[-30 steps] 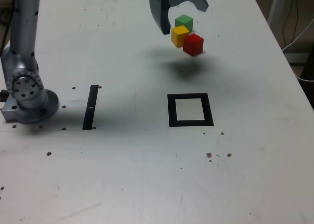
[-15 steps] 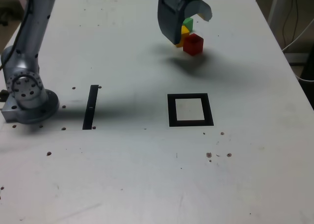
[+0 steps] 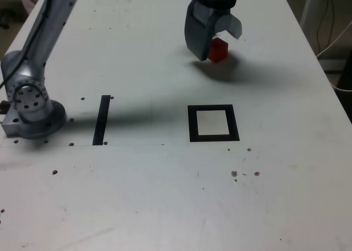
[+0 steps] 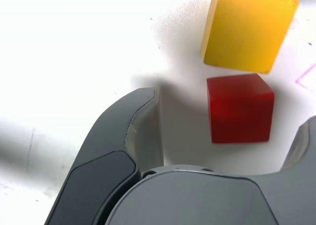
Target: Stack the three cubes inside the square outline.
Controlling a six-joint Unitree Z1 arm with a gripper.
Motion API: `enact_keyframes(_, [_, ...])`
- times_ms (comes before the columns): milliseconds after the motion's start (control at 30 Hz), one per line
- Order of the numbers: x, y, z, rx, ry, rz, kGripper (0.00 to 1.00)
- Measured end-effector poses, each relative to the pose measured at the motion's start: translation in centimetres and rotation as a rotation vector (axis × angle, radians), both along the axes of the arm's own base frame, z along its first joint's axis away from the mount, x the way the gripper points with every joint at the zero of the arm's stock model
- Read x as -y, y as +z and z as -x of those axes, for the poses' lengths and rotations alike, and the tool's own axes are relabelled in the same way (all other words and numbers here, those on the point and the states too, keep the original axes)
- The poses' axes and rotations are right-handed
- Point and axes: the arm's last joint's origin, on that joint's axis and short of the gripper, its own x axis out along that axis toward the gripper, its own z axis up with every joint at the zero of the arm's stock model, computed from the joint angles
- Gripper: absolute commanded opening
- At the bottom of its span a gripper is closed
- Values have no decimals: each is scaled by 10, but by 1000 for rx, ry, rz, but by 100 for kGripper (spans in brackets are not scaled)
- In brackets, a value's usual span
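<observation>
In the exterior view my gripper [image 3: 216, 42] hangs low over the cube cluster at the table's far side, jaws open. Only the red cube [image 3: 219, 49] shows there, between the fingers. The green cube is hidden in both views, and the yellow one is hidden in the exterior view. The wrist view shows the red cube [image 4: 239, 108] on the table between my open fingers [image 4: 132, 136], not gripped, with the yellow cube [image 4: 247, 30] just beyond it. The square outline [image 3: 213, 123] lies nearer the camera, its pale centre bare.
A straight black strip [image 3: 102, 119] lies on the white table at the exterior view's left of the square. The arm's grey base [image 3: 30, 105] stands at the far left edge. Small dark specks dot the table [image 3: 165, 196].
The gripper has come down and shifted toward the exterior view's right, onto the cubes. It now covers the yellow and green cubes, which showed before. The cubes have not moved.
</observation>
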Motion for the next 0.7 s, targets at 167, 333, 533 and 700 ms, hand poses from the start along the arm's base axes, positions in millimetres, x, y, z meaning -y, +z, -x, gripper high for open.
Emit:
enact_keyframes(167, [-4,-7,-4,-5,-1,3,88])
enact_keyframes(333, [-6,-17,-7,-20,-3,11,82])
enact_keyframes(533, [-8,-14,-8,-8,1,7,69])
enact_keyframes(700, [-10,-15,-8,-7,4,6,64])
